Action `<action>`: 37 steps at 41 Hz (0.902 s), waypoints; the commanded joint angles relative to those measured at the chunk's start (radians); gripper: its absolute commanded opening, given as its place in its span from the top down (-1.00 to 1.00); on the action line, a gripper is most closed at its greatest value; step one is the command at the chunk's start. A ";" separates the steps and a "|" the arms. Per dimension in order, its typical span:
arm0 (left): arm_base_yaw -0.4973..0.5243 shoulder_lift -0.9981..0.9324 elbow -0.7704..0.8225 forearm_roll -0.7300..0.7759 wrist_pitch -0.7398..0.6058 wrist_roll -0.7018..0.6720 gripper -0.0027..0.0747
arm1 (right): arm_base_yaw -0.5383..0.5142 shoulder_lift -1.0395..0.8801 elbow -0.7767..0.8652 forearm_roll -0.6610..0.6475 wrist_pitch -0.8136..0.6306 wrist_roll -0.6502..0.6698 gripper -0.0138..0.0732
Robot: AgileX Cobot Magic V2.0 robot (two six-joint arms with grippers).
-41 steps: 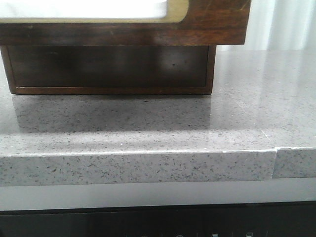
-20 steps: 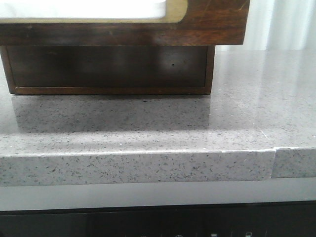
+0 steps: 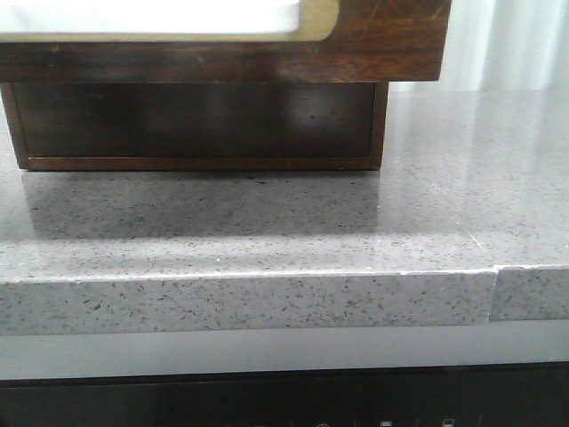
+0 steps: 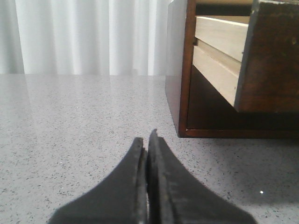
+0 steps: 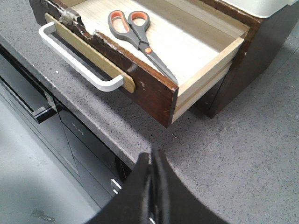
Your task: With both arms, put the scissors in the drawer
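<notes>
**Both grippers closed and empty, scissors lying in open drawer**

Right gripper (image 5: 152, 161) has its two dark fingers pressed together, nothing held, hovering above the countertop edge just off the drawer's corner. Left gripper (image 4: 146, 144) is the same: fingers meeting at the tips, nothing between them, low over the counter beside the cabinet's side wall.

Countertop (image 3: 293, 222): grey speckled stone, thick front edge, seam visible near its right end in the front view. White curtain (image 4: 84, 37) behind it.

Cabinet (image 4: 176, 70): dark brown wood, standing on the counter.

Drawer (image 5: 154, 91): pulled out, dark scratched front with chipped top edge, pale wood inside. In the front view only the lower part of its front (image 3: 391, 40) shows, with the cream-rimmed pale panel.

Handle (image 5: 77, 63): white bar on a tan backing strip, on the drawer front.

Scissors (image 5: 138, 36): flat on the drawer floor, blades shut, grey handles with orange-lined loops toward the back, tip close behind the front board. Apart from both grippers.
</notes>
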 commanded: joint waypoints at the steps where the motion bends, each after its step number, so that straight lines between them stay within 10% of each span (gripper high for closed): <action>1: 0.000 -0.019 0.025 0.006 -0.084 -0.008 0.98 | -0.004 0.004 -0.021 0.005 -0.074 0.005 0.84; 37: 0.000 -0.019 0.025 0.006 -0.084 -0.018 0.98 | -0.004 0.004 -0.021 0.005 -0.074 0.005 0.84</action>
